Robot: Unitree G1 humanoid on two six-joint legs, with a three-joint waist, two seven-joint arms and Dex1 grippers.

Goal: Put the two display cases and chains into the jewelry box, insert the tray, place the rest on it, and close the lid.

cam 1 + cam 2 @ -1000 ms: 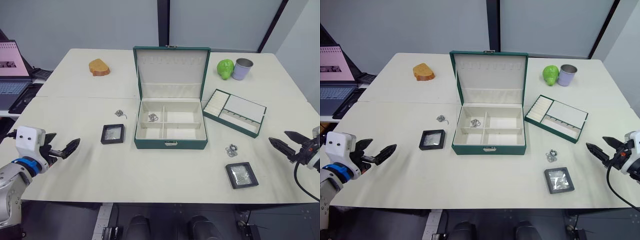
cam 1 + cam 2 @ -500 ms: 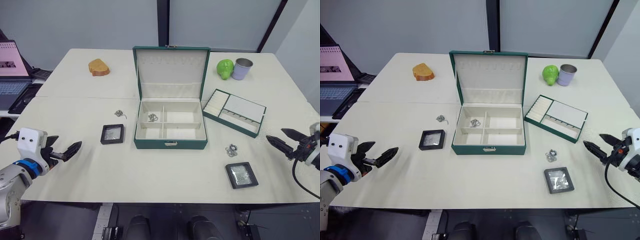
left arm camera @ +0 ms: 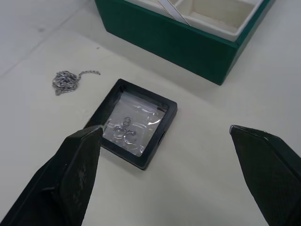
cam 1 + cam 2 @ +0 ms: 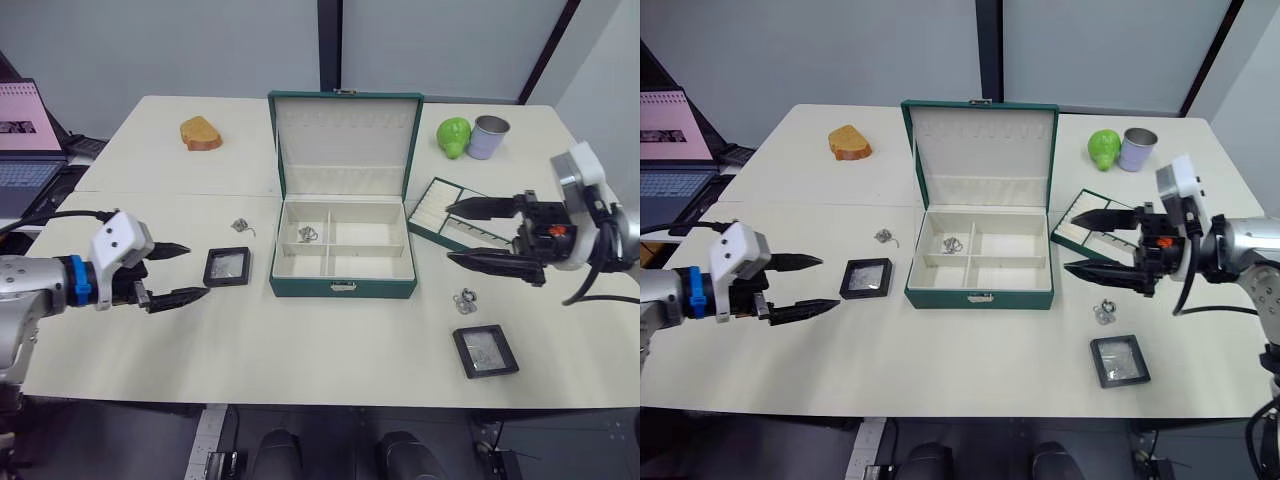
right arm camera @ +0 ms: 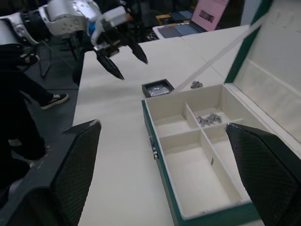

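The jewelry box (image 4: 343,288) stands open at the table's middle, its lid (image 4: 345,145) upright. One chain (image 4: 307,234) lies in its back-left compartment; another chain (image 4: 240,227) lies on the table left of the box. One display case (image 4: 227,267) sits left of the box, and my left gripper (image 4: 197,270) is open just left of it, low over the table. The other display case (image 4: 485,351) lies front right, with the rest (image 4: 463,300), silvery loops, behind it. My right gripper (image 4: 448,232) is open beside the box's right wall, above the tray (image 4: 495,218).
A piece of bread (image 4: 200,133) lies at the back left. A green fruit (image 4: 452,137) and a grey cup (image 4: 487,137) stand at the back right. A laptop (image 4: 22,140) sits off the table's left side. A person's legs (image 5: 28,89) show beyond the table.
Both arms have swung inward. The left gripper moved right to the left display case. The right gripper moved left and back to the box's right side, over the tray.
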